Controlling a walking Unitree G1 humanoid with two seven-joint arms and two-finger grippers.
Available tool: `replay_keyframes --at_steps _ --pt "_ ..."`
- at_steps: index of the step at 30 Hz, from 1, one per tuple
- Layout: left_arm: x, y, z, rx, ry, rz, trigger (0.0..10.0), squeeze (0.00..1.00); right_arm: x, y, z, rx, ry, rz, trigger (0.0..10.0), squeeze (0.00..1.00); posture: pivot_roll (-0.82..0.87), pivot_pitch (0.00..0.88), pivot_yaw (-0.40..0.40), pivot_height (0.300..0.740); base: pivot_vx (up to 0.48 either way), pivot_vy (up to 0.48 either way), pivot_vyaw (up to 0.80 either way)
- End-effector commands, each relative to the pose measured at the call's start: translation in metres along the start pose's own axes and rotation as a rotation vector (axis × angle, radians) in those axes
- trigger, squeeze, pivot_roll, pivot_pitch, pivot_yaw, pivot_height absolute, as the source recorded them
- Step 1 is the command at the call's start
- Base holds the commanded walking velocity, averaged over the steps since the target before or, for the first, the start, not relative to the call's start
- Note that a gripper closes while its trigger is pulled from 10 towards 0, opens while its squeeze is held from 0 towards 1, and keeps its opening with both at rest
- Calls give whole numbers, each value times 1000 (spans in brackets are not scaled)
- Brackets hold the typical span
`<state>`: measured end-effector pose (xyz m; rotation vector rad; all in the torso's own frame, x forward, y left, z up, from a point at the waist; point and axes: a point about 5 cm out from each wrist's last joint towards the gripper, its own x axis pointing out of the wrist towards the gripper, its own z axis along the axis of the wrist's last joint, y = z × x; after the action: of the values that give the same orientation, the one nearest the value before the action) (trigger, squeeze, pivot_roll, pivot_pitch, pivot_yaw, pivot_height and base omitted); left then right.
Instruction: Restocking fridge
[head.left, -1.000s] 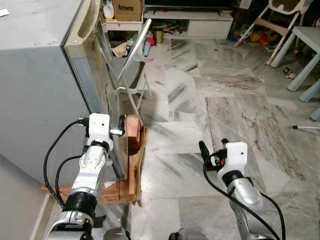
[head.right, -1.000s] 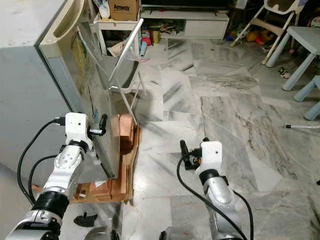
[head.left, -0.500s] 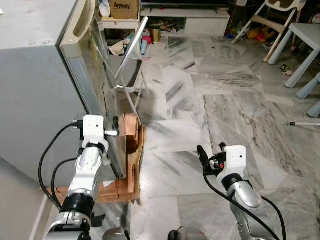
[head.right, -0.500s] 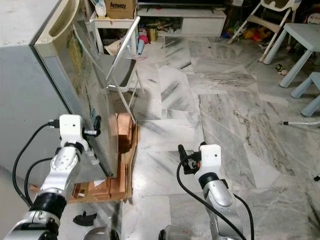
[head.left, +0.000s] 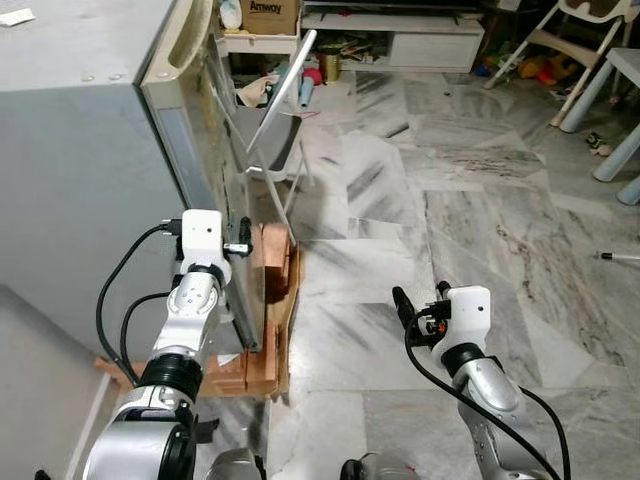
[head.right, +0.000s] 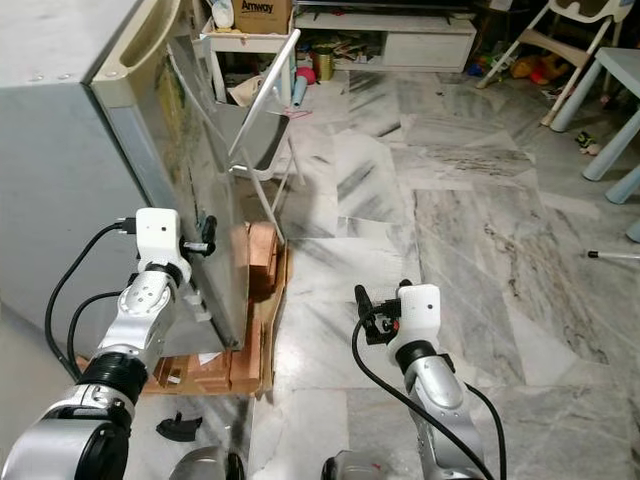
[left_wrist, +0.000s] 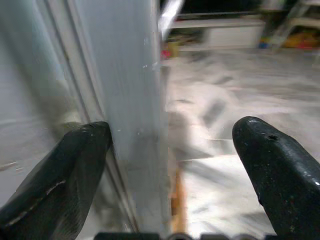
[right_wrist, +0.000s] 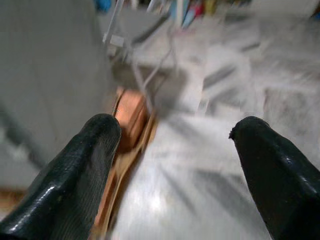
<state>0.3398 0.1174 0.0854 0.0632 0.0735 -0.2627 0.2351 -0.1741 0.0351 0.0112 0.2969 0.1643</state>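
Note:
The grey fridge (head.left: 80, 150) stands at my left on wooden blocks, and its door edge (head.left: 215, 200) faces me. My left gripper (head.left: 240, 242) is open at that edge, low on the door. In the left wrist view the door edge (left_wrist: 135, 100) stands between the two fingers (left_wrist: 55, 185), one by the seam and the other out over the floor. My right gripper (head.left: 415, 305) hangs open over the marble floor to the right of the fridge, holding nothing.
Wooden blocks and cardboard (head.left: 270, 290) lie at the fridge's foot. An unfolded white chair (head.left: 280, 110) stands just beyond the door. A cardboard box (head.left: 265, 12), a white cabinet (head.left: 410, 45) and a high chair (head.left: 590, 40) stand at the back.
The head view has shifted a little. My left gripper stays at the door edge and the right one stays open over the floor.

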Motion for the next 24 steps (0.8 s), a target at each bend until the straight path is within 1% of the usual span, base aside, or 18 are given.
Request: replay_keyframes --at_steps 1,2,3,4,5,6,7,8,10,12,14,15,17,19,20,21,23,24 --pt "11 -81 51 81 -189 -418 10000 0 0 3 -14 6 104 26 10000 0 -58 8 8 740 0 0 0" --pt "11 -81 51 81 -189 -418 10000 0 0 3 -14 6 104 26 10000 0 -58 8 8 740 0 0 0" --pt "9 -103 64 94 -236 -521 10000 0 0 5 -15 20 109 44 10000 0 -59 6 12 740 0 0 0" --pt "6 -117 72 104 -266 -582 10000 0 0 6 -15 30 107 56 10000 0 -59 6 12 740 0 0 0" --pt "2 -138 85 98 -309 -670 10000 0 1 8 -15 31 108 68 10000 0 -61 2 19 740 0 0 0" --pt "-6 -168 105 85 -384 -779 10000 0 3 11 -14 28 108 80 10000 0 -64 0 25 740 0 0 0" --pt "-6 -175 111 71 -402 -793 10000 0 4 12 -15 27 110 81 10000 0 -66 0 28 740 0 0 0" --pt "-6 -175 111 71 -402 -793 10000 0 4 12 -15 27 110 81 10000 0 -66 0 28 740 0 0 0" --pt "1 -171 113 60 -403 -746 10000 0 5 14 -15 31 110 80 10000 0 -71 0 34 740 0 0 0" --pt "8 -157 111 53 -390 -683 10000 0 5 15 -15 36 112 81 10000 0 -73 0 37 740 0 0 0" --pt "11 -134 110 32 -386 -611 10000 0 5 15 -15 42 117 83 10000 0 -61 0 37 740 0 0 0" --pt "10 -122 108 30 -386 -580 10000 0 5 15 -16 45 119 85 10000 0 -57 0 36 740 0 0 0" --pt "8 -105 101 40 -369 -536 10000 0 6 16 -16 48 119 91 10000 0 -57 0 36 740 0 0 0" --pt "4 -86 89 45 -342 -479 10000 0 8 17 -15 47 113 110 10000 0 -41 0 35 740 0 0 0" --pt "3 -82 86 44 -332 -470 10000 0 8 18 -15 46 111 115 10000 0 -39 0 34 740 0 0 0" --pt "-1 -70 72 54 -288 -431 10000 0 9 19 -14 42 104 123 10000 0 -36 0 32 740 0 0 0" --pt "-4 -65 65 61 -273 -421 10000 0 10 19 -12 40 93 123 10000 0 -32 0 30 740 0 0 0" --pt "-10 -58 55 74 -256 -403 10000 0 10 20 -11 35 81 126 10000 0 -30 0 27 740 270 0 0"
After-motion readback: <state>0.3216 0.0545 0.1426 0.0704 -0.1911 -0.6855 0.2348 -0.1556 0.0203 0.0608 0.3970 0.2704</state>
